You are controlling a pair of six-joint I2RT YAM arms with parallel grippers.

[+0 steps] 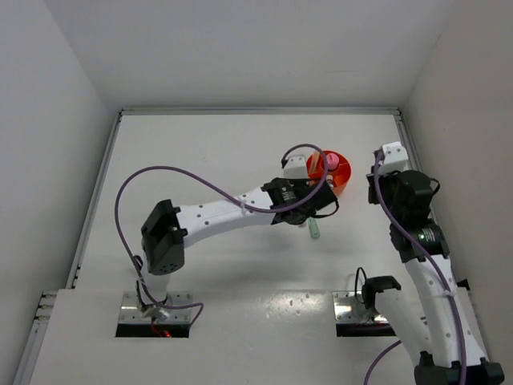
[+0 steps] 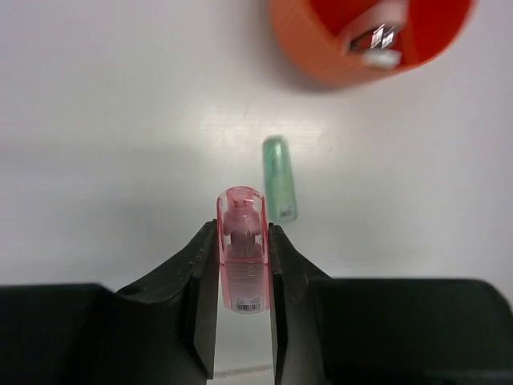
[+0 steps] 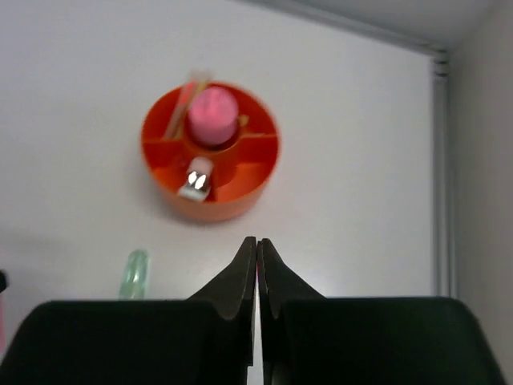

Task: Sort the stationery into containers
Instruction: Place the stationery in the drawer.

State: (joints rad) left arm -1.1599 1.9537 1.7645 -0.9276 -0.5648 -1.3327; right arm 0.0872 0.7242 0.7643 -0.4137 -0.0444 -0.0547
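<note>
Bowl, pink tube centred, maybe white block

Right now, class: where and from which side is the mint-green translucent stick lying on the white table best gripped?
Take the mint-green translucent stick at mid-length, from straight above, closing across its narrow width. It lies flat, with bare table along both long sides, apart from the round orange plastic bowl.
</note>
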